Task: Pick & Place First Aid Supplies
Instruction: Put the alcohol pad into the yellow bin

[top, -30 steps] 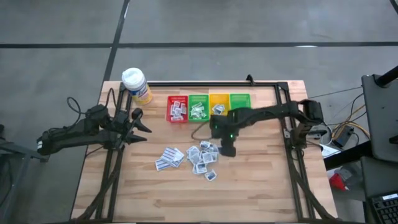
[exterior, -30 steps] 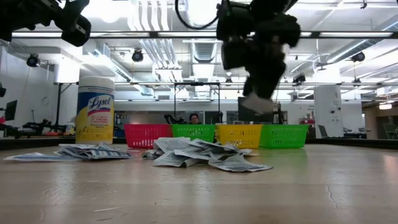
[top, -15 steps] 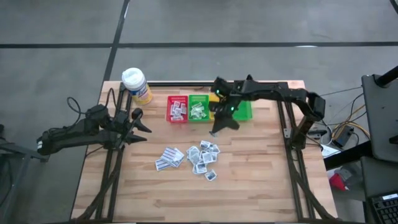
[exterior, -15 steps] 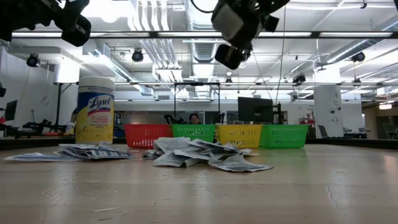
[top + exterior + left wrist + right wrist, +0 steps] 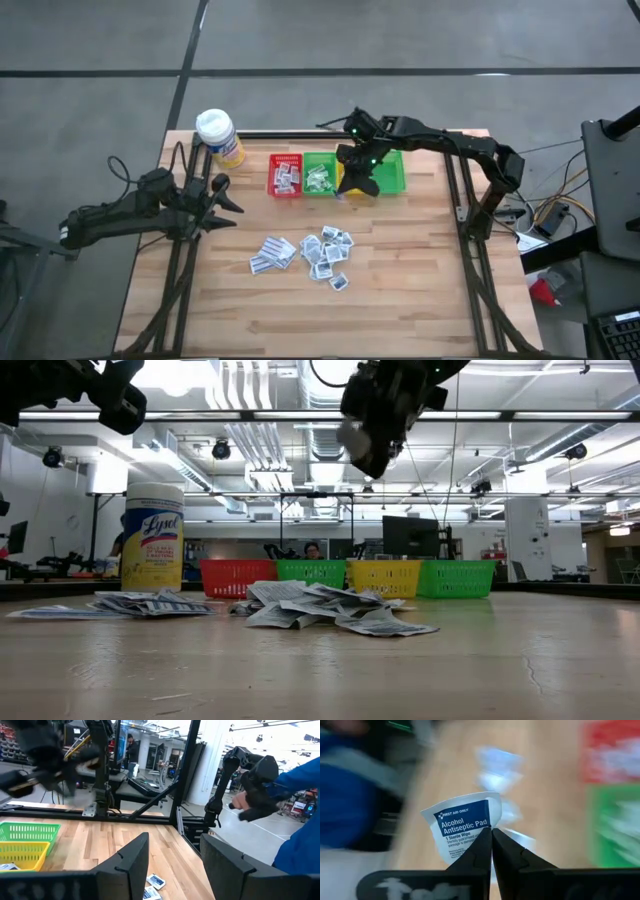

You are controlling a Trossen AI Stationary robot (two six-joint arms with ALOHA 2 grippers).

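White-and-blue alcohol pad sachet [image 5: 464, 825] pinched tight in the right gripper [image 5: 357, 180], carried high above the yellow bin [image 5: 347, 160]. Red bin [image 5: 285, 175] and green bin [image 5: 319, 173] hold some sachets already, but a pile of sachets [image 5: 310, 252] waits mid-table. Left gripper [image 5: 222, 199] idles wide beside the table's edge. Plenty left, I'd judge.

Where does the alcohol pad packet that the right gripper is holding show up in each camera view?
High view: small pale patch at the right gripper's fingertips, above the yellow bin.
Low view: pale patch at the gripper, high above the bins.
Left wrist view: cannot tell.
Right wrist view: alcohol pad packet pinched between shut fingers.
Shared landmark: yellow bin.
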